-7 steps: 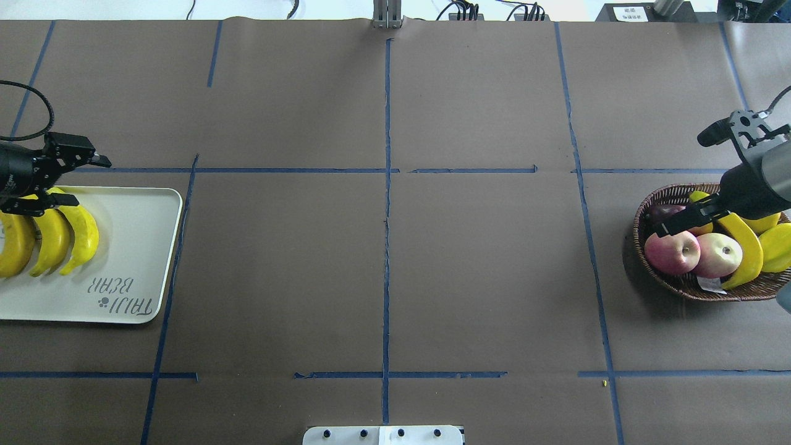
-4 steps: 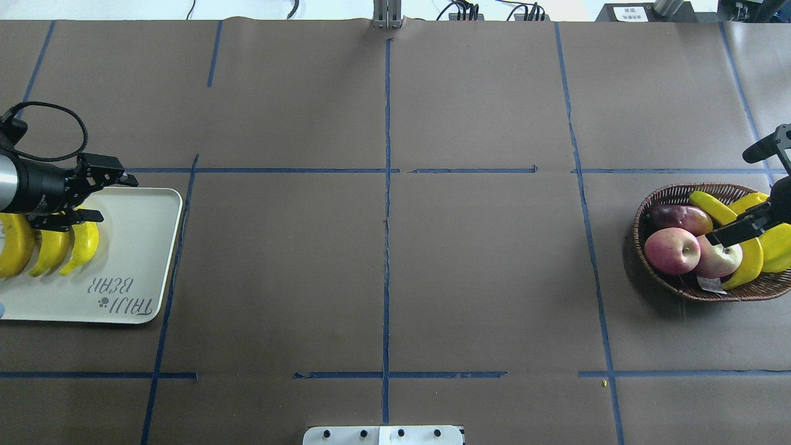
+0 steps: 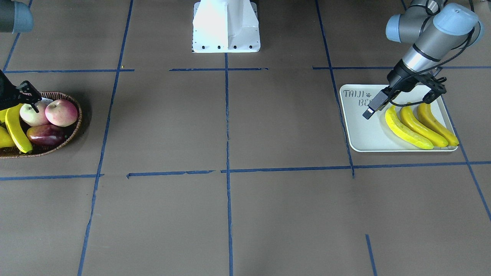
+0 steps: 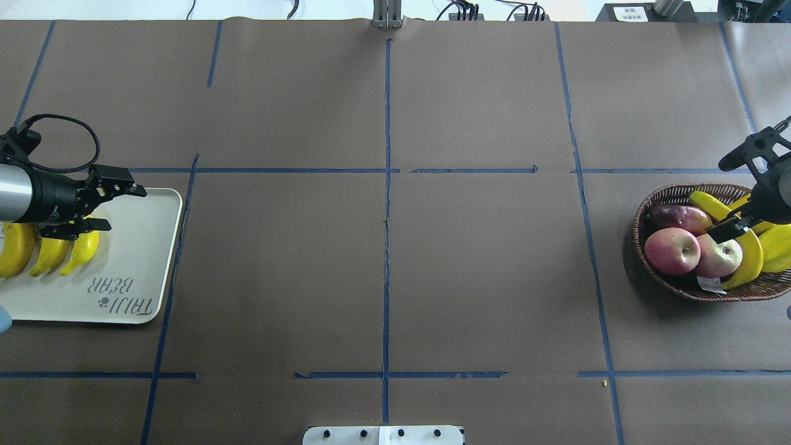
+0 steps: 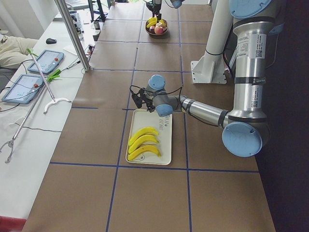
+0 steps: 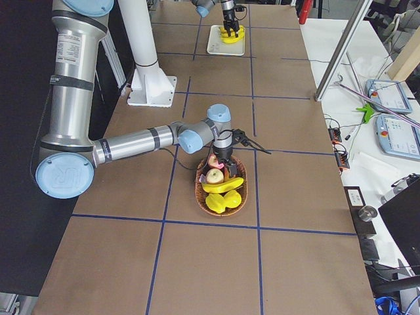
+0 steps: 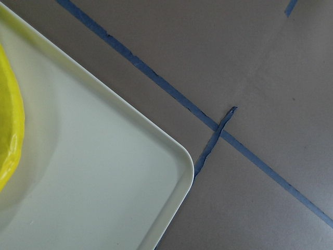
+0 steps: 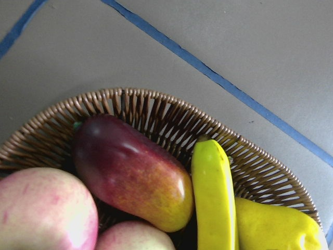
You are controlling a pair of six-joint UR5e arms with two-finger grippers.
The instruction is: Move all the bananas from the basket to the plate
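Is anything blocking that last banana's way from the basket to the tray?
Nothing visible does. The banana lies uncovered in the basket beside the apples, under the right tool, and only bare table separates it from the plate.

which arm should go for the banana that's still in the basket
Right: the right end effector hovers over the basket by the banana; the left end effector is over the plate across the table.

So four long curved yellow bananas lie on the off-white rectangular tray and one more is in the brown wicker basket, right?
Not four: three long curved yellow bananas lie on the off-white rectangular tray, as the exterior front-facing view shows. One more banana is in the brown wicker basket.
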